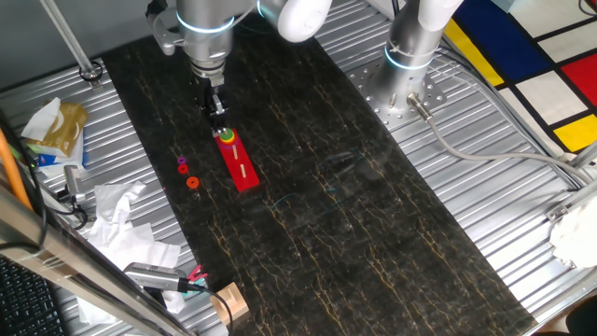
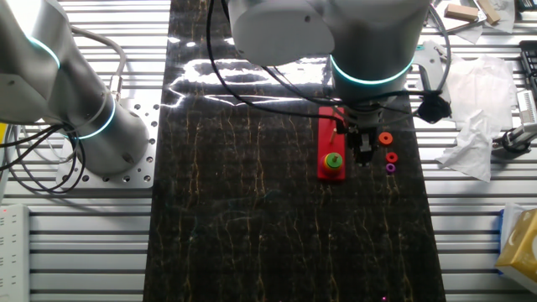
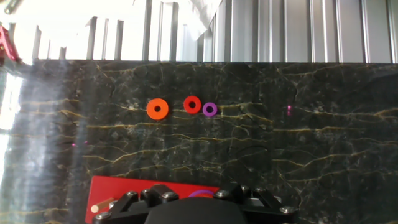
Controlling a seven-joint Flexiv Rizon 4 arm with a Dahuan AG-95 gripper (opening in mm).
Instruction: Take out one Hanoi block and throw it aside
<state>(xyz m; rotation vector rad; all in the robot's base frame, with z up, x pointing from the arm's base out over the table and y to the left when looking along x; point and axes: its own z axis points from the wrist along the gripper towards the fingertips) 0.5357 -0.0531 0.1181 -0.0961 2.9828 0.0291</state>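
Note:
The green Hanoi block (image 1: pixel 227 136) sits on top of a small ring stack on a peg at the far end of the red base (image 1: pixel 241 166). It also shows in the other fixed view (image 2: pixel 334 159). My gripper (image 1: pixel 217 119) hangs well above the height of the stack and holds nothing. In the other fixed view the gripper (image 2: pixel 361 149) stands beside the red base (image 2: pixel 329 138) with its fingers apart. The hand view shows only the gripper housing over the red base (image 3: pixel 118 193); the fingertips and the green ring are hidden.
Three loose rings lie on the dark mat beside the base: orange (image 3: pixel 157 109), orange-red (image 3: pixel 192 104) and purple (image 3: pixel 209 109); the orange one also shows in one fixed view (image 1: pixel 193 182). Crumpled paper (image 1: pixel 112 210) and clutter lie off the mat's left edge. A second arm's base (image 1: pixel 410 56) stands at the back.

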